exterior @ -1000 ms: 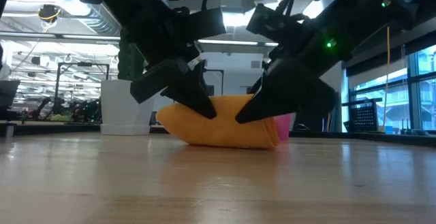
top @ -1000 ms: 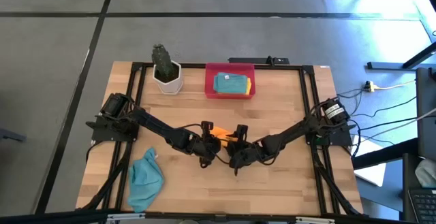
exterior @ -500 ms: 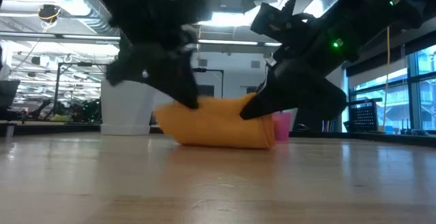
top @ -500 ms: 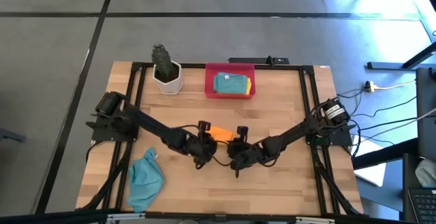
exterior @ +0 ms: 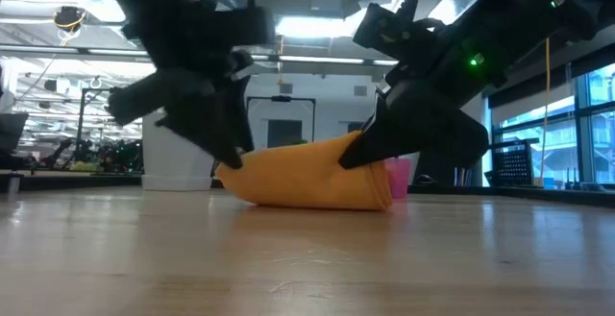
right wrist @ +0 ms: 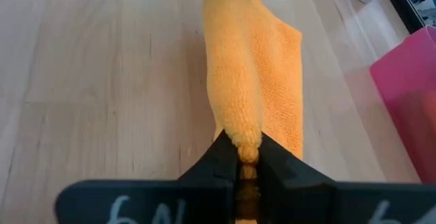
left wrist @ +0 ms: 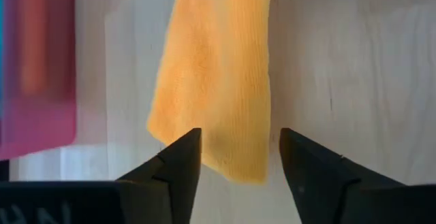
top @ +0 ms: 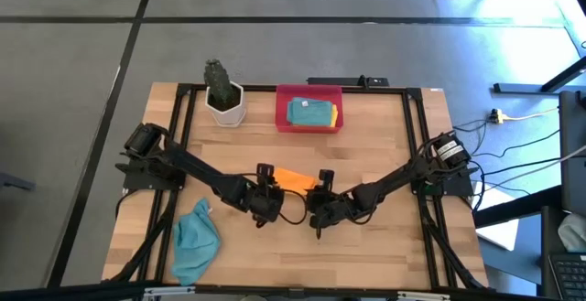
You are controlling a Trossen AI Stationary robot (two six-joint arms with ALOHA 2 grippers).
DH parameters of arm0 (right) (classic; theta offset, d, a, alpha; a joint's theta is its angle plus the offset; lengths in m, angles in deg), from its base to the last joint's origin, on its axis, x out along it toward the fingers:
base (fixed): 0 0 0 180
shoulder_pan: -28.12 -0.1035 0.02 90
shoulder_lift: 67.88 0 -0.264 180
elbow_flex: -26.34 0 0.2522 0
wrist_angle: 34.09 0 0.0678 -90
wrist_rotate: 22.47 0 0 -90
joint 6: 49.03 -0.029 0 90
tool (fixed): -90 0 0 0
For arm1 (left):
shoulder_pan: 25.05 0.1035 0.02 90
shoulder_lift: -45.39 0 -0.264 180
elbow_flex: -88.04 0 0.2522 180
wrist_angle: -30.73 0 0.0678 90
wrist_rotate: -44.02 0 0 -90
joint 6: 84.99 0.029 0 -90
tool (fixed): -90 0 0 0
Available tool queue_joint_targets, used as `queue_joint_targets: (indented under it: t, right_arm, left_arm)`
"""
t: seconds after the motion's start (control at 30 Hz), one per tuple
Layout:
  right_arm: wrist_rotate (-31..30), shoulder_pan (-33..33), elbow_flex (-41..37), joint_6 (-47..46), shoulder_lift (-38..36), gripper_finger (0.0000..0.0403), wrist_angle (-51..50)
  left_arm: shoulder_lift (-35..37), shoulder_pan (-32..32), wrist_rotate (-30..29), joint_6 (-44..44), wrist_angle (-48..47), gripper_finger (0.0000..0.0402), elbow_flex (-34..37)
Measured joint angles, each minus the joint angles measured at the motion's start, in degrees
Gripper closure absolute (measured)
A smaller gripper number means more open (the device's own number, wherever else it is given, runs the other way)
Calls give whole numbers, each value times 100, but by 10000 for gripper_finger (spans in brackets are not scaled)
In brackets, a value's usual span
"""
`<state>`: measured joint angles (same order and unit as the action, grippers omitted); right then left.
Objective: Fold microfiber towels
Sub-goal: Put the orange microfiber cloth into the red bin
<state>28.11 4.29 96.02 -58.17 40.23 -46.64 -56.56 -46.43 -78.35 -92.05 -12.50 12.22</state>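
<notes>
High view: both dark arms reach inward to the centre of the wooden worktop [top: 385,246], the left hand [top: 265,175] at 9 o'clock of the orange towel [top: 295,179], the right hand [top: 324,182] at 3 o'clock.

Low view: the towel lies as a soft, rounded fold on the planks.

Left wrist view: the left hand's fingers [left wrist: 178,164] stand apart, straddling the fuzzy towel's end.

Right wrist view: the right hand's fingers [right wrist: 221,157] pinch a raised ridge of towel.

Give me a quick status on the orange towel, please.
Right gripper shut on orange towel. Left gripper open beside its other end. Nothing in the way.
</notes>
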Motion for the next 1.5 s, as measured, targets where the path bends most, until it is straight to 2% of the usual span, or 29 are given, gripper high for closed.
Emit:
queue_joint_targets:
  t: [0.13,0.3,0.53,0.7,1.03,1.23,1.5]
  right_arm:
    - [0,0,0,-99,0,386,-7]
    - [0,4,0,-110,0,373,-13]
    - [0,4,0,-109,-1,386,-24]
    - [0,4,0,-113,-4,370,-28]
    - [25,31,0,-247,-9,382,-100]
    - [-273,31,0,-254,-120,383,-300]
    - [-306,50,0,-5,-886,387,-604]
  left_arm:
    - [0,0,26,-34,314,192,221]
    - [0,0,26,-9,1013,169,602]
    - [0,181,-214,10,1059,162,850]
    - [0,275,-346,15,1118,207,887]
    - [-2,113,-254,859,1477,387,887]
    - [20,73,-308,919,1460,398,887]
    - [546,100,-721,1153,1377,400,865]
